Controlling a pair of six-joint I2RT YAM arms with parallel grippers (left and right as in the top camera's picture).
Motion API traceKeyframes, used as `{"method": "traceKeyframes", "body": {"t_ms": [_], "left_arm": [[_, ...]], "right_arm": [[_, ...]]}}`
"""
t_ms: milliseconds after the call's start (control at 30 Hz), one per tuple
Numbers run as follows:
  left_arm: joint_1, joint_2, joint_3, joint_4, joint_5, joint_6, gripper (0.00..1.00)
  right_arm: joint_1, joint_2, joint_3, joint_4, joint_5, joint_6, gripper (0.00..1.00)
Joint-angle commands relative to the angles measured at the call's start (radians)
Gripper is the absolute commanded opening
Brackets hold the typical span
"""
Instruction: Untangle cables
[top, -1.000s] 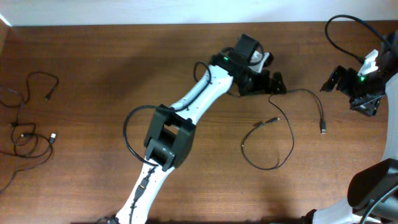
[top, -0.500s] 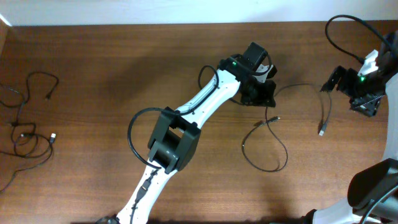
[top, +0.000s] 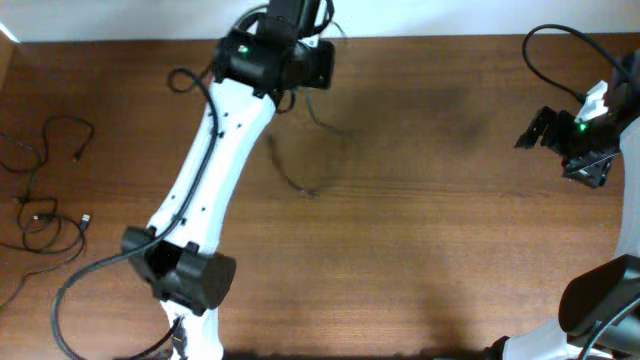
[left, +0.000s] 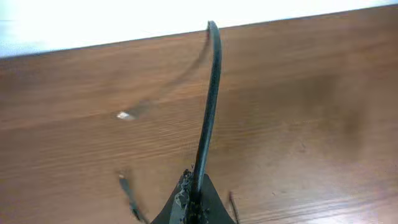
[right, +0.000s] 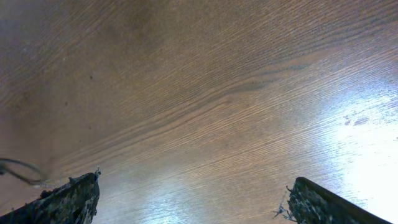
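Note:
My left gripper (top: 308, 70) is at the table's far edge, left of centre, shut on a thin black cable (left: 210, 106). In the left wrist view this cable rises from the closed jaws (left: 194, 200) and arcs upward. Its loose part trails below as a blurred streak (top: 298, 180), and a silver-tipped plug end (left: 125, 115) shows blurred over the wood. More cables (top: 42, 205) lie as loose loops at the far left of the table. Over the right edge my right gripper (top: 565, 148) hangs open, with only bare wood between its fingers (right: 71, 198).
The wooden table (top: 430, 230) runs to a pale wall along the far side. The left arm's white links (top: 205, 170) cross the left half diagonally. A thick black robot cable (top: 555, 50) loops above the right arm.
My left gripper closed on the cable near the table's middle right, then swung fast to the far left-centre, dragging the cable off its former spot. The right arm has not moved.

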Motion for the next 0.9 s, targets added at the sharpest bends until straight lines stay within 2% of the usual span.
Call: {"method": "traceKeyframes", "body": {"t_ms": [0, 100, 133, 167, 200, 333, 433, 500, 633, 667, 733, 767, 833, 867], "left_arm": [[0.004, 0.028, -0.043, -0.031, -0.087, 0.021, 0.0], [0.004, 0.028, -0.074, -0.042, -0.084, 0.028, 0.0], [0.003, 0.025, -0.071, -0.026, -0.037, 0.028, 0.0], [0.003, 0.0, -0.058, 0.038, 0.08, 0.027, 0.0], [0.007, -0.022, -0.057, 0.087, 0.106, 0.027, 0.0], [0.008, -0.095, -0.057, 0.22, 0.105, 0.027, 0.0], [0.056, -0.118, -0.057, 0.346, 0.023, 0.028, 0.0], [0.135, -0.121, -0.057, 0.514, -0.006, 0.084, 0.0], [0.327, -0.107, -0.057, 0.863, -0.058, 0.095, 0.0], [0.401, -0.082, -0.057, 1.002, -0.057, 0.131, 0.0], [0.489, -0.025, -0.057, 1.149, -0.058, 0.202, 0.0], [0.528, 0.007, -0.057, 1.172, -0.06, 0.224, 0.0], [0.605, 0.073, -0.057, 1.103, -0.093, 0.225, 0.0], [0.661, 0.125, -0.057, 0.969, -0.12, 0.221, 0.2]], "right_arm": [[0.0, -0.006, -0.005, -0.011, 0.005, -0.007, 0.99], [0.0, -0.006, -0.005, -0.02, 0.005, -0.008, 0.99], [0.0, -0.006, -0.005, -0.019, 0.005, -0.008, 0.99], [0.0, -0.006, -0.005, -0.019, 0.005, -0.008, 0.99], [0.0, -0.006, -0.005, -0.019, 0.005, -0.008, 0.99], [0.0, -0.006, -0.005, -0.019, 0.005, -0.011, 0.99], [0.0, -0.006, -0.005, -0.019, 0.005, -0.011, 0.99], [0.0, -0.006, -0.005, -0.019, 0.005, -0.011, 0.99], [0.0, -0.006, -0.005, -0.02, 0.005, -0.011, 0.99], [0.0, -0.006, -0.005, -0.02, 0.005, -0.011, 0.99], [0.0, -0.006, -0.005, -0.022, 0.005, -0.011, 0.99], [0.0, -0.006, -0.005, -0.025, 0.005, -0.011, 0.99], [0.0, -0.006, -0.005, -0.039, 0.005, -0.011, 0.99], [0.0, -0.006, -0.005, -0.043, 0.005, -0.011, 0.99]]}}
